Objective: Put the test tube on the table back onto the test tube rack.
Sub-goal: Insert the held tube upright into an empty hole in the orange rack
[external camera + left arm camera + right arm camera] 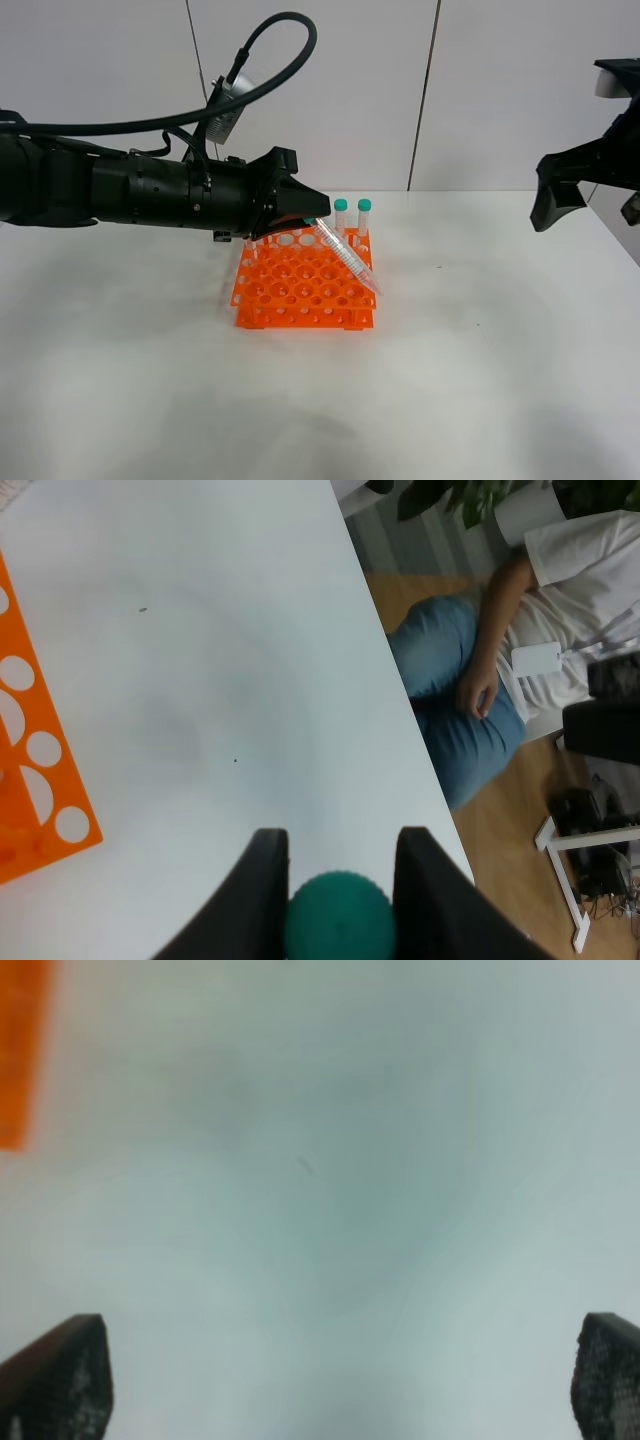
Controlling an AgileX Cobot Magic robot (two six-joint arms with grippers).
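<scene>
The orange test tube rack [303, 285] stands at mid table. My left gripper [318, 214] is shut on the teal cap [338, 918] of a clear test tube [348, 258]. The tube hangs tilted, its pointed tip down over the rack's right side. In the left wrist view the cap sits between my two dark fingers [262, 890]. Two upright teal-capped tubes [353, 217] stand in the rack's back row. My right gripper [560, 195] is open and empty, raised at the far right. Its fingertips [60, 1375] are wide apart over bare table.
The white table [480, 340] runs around the rack. The rack's corner [40, 770] shows in the left wrist view. A seated person in jeans [470, 690] is beyond the table's edge there.
</scene>
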